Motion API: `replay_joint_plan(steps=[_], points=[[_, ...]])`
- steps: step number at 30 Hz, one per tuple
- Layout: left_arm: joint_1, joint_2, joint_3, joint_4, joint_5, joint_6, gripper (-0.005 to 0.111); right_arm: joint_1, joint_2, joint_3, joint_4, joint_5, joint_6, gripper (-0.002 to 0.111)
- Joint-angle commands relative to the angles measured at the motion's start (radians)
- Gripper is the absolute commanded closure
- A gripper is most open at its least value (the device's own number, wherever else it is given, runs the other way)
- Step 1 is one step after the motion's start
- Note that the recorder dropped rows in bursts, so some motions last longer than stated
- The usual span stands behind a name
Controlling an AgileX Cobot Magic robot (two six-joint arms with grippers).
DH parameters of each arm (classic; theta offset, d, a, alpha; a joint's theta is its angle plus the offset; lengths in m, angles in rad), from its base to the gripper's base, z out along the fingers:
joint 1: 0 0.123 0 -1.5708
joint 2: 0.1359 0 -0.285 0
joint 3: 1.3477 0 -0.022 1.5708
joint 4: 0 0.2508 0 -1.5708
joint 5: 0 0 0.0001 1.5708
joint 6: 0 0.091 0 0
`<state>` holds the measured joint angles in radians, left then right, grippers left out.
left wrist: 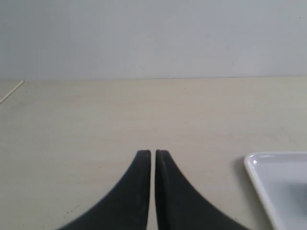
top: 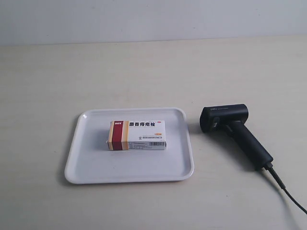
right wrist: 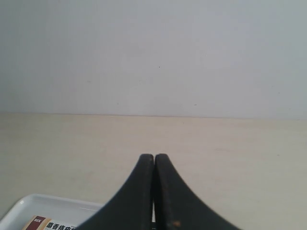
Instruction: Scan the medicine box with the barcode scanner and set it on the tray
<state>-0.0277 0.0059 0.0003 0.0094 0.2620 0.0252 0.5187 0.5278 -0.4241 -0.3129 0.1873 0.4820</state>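
Note:
The medicine box (top: 137, 135), white with a dark red and tan end, lies flat in the middle of the white tray (top: 86, 167), its barcode side facing the camera. A corner of that box (right wrist: 48, 224) and the tray (right wrist: 29, 207) show in the right wrist view. To the tray's right the black barcode scanner (top: 235, 128) lies on its side on the table, cable trailing off to the lower right. My left gripper (left wrist: 153, 153) is shut and empty, with the tray's corner (left wrist: 268, 182) beside it. My right gripper (right wrist: 154, 156) is shut and empty. Neither arm appears in the exterior view.
The tray and scanner rest on a pale beige table (top: 153, 72) that runs back to a light grey wall (top: 153, 19). A thin pale line (left wrist: 10, 92) lies on the table far off in the left wrist view.

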Motion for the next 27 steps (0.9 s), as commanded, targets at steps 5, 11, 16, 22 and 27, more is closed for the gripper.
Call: replay_joint_plan(steps=[5,11,16,22,27], points=[[0.005,-0.006,0.000,0.003,-0.001,-0.008,0.101,-0.002,-0.003,0.007,-0.001,-0.013,-0.002,0.108],[0.005,-0.006,0.000,0.003,-0.001,-0.008,0.101,-0.002,-0.003,0.007,-0.001,-0.013,-0.002,0.108],[0.005,-0.006,0.000,0.003,-0.001,-0.008,0.101,-0.002,-0.003,0.007,0.017,-0.009,-0.002,0.108],[0.005,-0.006,0.000,0.003,-0.001,-0.008,0.101,-0.002,-0.003,0.241,0.151,-0.232,-0.057,0.108],[0.005,-0.006,0.000,0.003,-0.001,-0.008,0.101,-0.002,-0.003,0.424,0.505,-0.477,-0.372,0.108]])
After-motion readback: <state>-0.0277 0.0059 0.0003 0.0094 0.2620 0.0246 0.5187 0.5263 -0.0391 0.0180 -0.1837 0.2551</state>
